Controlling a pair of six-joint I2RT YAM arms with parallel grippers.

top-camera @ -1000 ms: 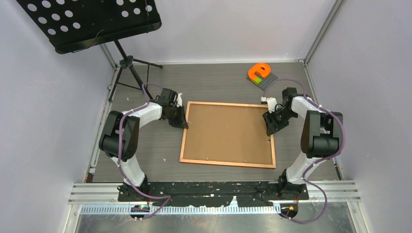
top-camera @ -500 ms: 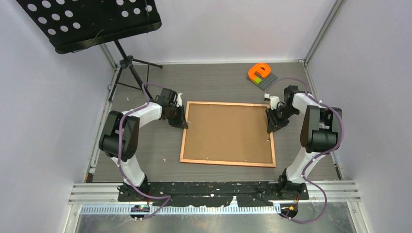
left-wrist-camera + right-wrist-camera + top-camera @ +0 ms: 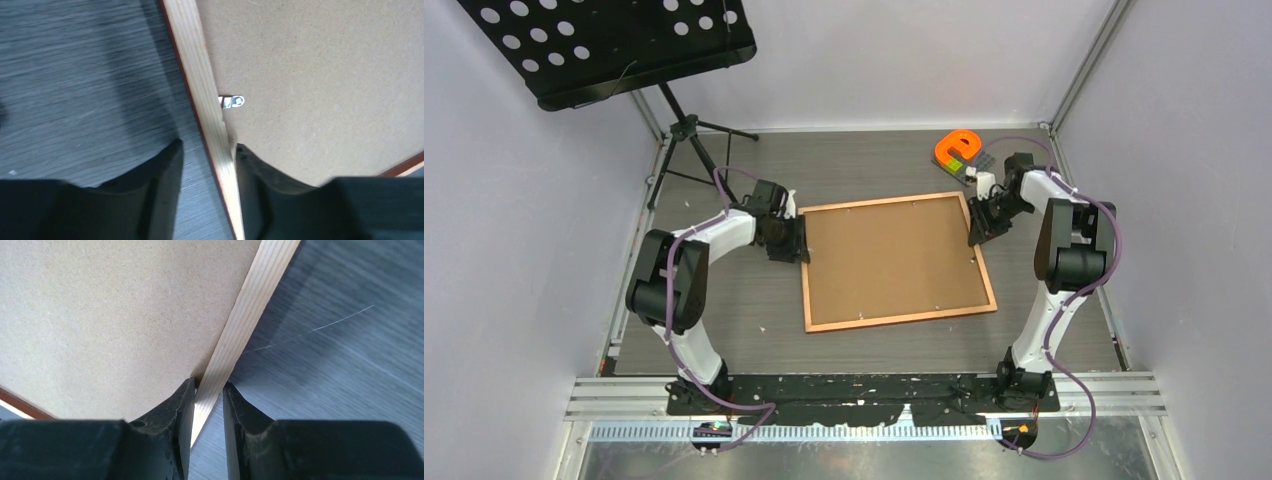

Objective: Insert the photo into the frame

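The frame [image 3: 902, 318] looks light and stiff; right gripper [image 3: 208, 385] clamps the rail between its fingers, left gripper [image 3: 207, 147] straddles it slack.

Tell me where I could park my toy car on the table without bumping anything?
Best spot: the bare strip between the near edge of the frame and the arm bases. Also free: the far strip between the stand legs and the orange toy. Crowded: both frame sides, where the left claw and right claw sit.
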